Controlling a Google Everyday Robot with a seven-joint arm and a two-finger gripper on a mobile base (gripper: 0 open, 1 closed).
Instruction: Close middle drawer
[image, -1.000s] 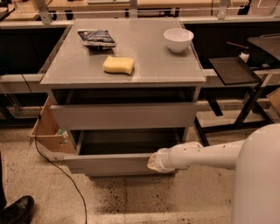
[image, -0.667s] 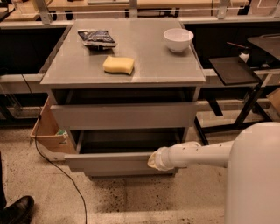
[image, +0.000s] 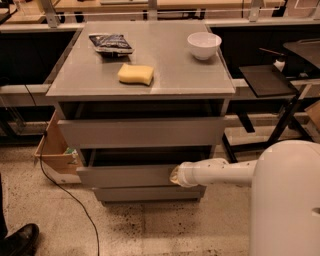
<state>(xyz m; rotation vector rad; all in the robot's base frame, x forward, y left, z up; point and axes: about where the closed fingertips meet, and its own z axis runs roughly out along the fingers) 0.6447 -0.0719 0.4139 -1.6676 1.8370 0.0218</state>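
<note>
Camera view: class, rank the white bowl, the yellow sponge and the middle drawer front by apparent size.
Largest: middle drawer front, with the pincer at its face.
Then white bowl and yellow sponge: they look about alike, and the bowl sits farther back, so no ranking between them.

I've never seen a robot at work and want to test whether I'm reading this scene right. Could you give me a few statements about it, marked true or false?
1. The gripper is at the front of the middle drawer. True.
2. The middle drawer is fully shut. False: it sticks out from the cabinet, with a dark gap above its front.
3. A white bowl stands on the cabinet top. True.
4. The yellow sponge lies inside the bowl. False: it lies on the cabinet top, apart from the bowl.
5. The dark bag sits on the floor. False: it lies on the cabinet top, behind the sponge.
</note>
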